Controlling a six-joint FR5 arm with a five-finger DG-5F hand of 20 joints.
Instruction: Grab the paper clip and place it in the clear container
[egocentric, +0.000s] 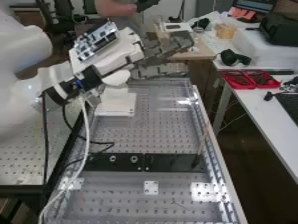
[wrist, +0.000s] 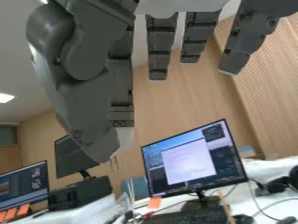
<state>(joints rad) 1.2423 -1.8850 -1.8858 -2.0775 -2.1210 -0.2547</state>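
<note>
step: pre-grasp, paper clip not picked up, from the look of it. hand (egocentric: 159, 51) is up over the far end of the bench (egocentric: 120, 206), fingers straight and spread, thumb well apart from them, nothing seen between; wrist view agrees, wide open. arm (egocentric: 28, 47) comes in from the left. likely paper clip (egocentric: 178, 203): thin wiry bit lying at the near end, just beyond a small white plate (egocentric: 151, 187) on the camera's side; too small to be sure. likely clear container (egocentric: 174, 104): see-through shape with glare, far half, beyond the black strip (egocentric: 148, 162); edges hard to tell. thin stick (egocentric: 202, 142) leans by the strip's right end. next: bring hand back to near end, palm down, thumb and fingertips pinching low. clip is flat and thin, could slip or get pushed along the holes. container drop comes after.
</note>
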